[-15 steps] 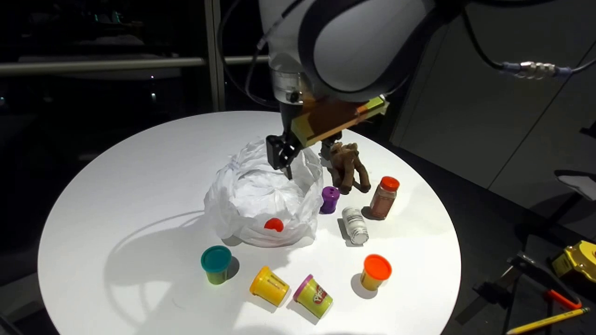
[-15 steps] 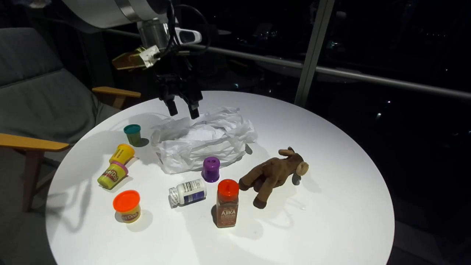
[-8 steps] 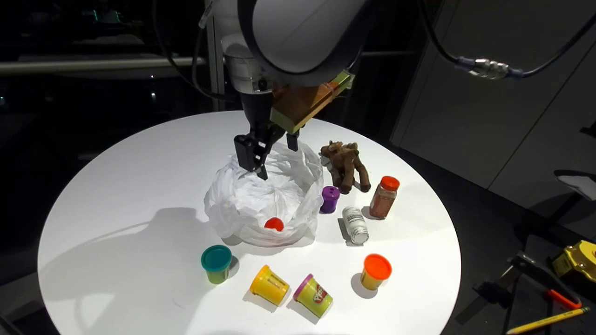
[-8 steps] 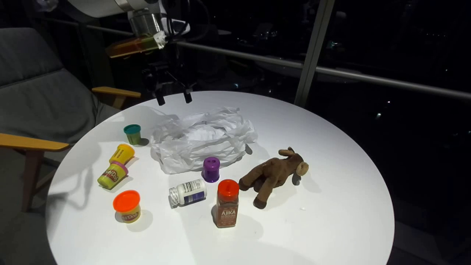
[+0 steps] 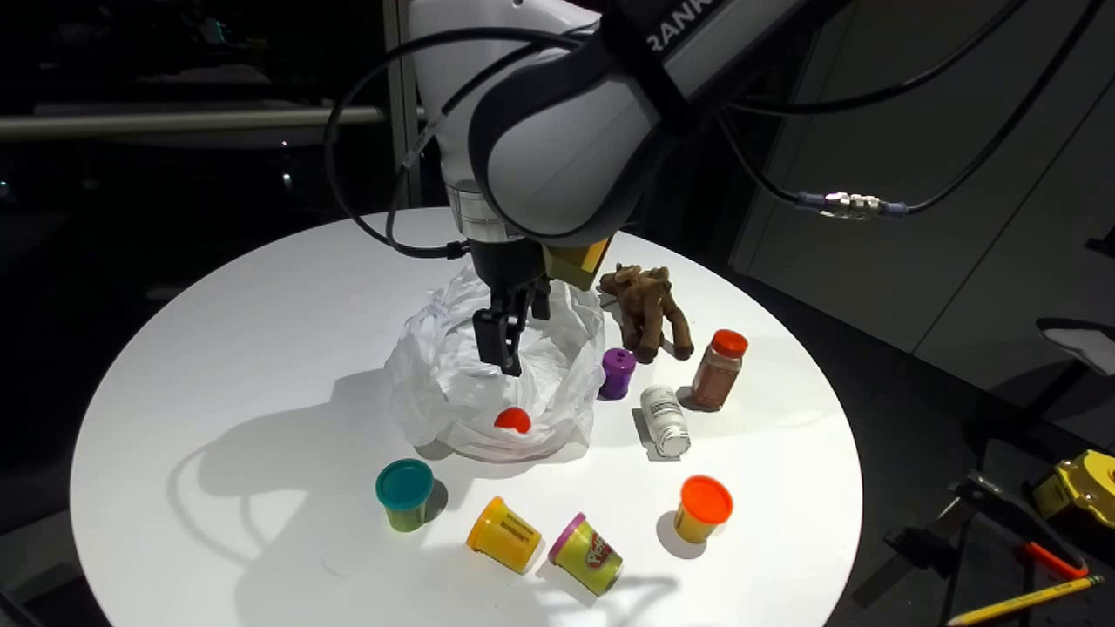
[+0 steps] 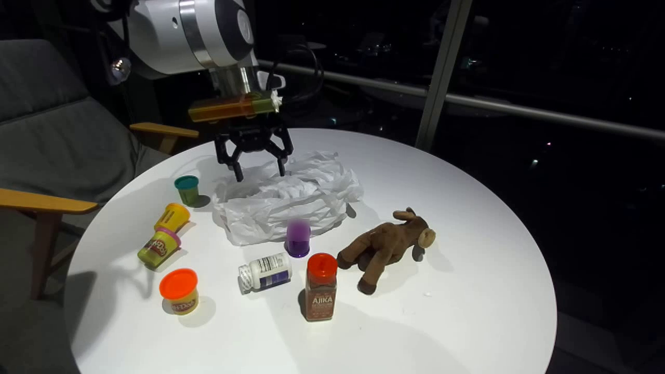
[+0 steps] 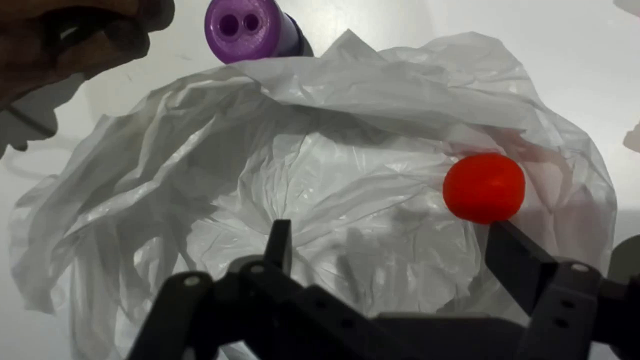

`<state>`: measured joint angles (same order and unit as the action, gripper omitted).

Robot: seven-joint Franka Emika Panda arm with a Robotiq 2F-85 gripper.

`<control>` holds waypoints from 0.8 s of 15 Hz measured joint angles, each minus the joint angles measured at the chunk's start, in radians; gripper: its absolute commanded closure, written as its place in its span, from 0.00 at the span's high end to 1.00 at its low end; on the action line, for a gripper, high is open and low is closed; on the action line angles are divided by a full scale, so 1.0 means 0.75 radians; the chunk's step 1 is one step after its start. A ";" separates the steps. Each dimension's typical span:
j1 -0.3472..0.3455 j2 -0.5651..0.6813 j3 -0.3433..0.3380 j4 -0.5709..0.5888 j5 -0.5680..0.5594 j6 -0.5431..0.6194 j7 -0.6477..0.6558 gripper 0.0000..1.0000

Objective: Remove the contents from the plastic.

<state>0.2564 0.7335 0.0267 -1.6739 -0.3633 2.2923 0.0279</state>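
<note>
A crumpled white plastic bag (image 5: 414,405) lies open on the round table and also shows in an exterior view (image 6: 291,215) and the wrist view (image 7: 380,90). A red round object (image 5: 513,420) lies inside the bag near its side wall; it shows in the wrist view (image 7: 484,188) and is hidden by the bag wall in an exterior view. My gripper (image 7: 391,227) is open and empty above the bag's opening. In the wrist view the red object is beyond the right fingertip, not between the fingers. My gripper also shows in both exterior views (image 5: 527,342) (image 6: 261,176).
Around the bag stand a purple sharpener-like item (image 6: 298,240), a white bottle (image 6: 266,271), a red-capped spice jar (image 6: 321,288), a brown plush animal (image 6: 387,244), and Play-Doh tubs in teal (image 6: 187,189), yellow (image 6: 172,217), purple-lidded (image 6: 160,246) and orange-lidded (image 6: 180,292).
My gripper has first shifted sideways, then come down over the bag's opening and turned. Its fingers stay apart. The bag, red object and other items have not visibly moved.
</note>
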 measured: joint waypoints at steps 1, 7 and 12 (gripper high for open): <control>-0.015 0.009 0.009 -0.004 0.007 0.011 -0.035 1.00; -0.082 0.035 0.087 -0.036 0.108 0.061 -0.180 1.00; -0.085 0.050 0.108 -0.066 0.128 0.072 -0.198 1.00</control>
<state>0.1924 0.7708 0.1076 -1.7232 -0.2674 2.3463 -0.1206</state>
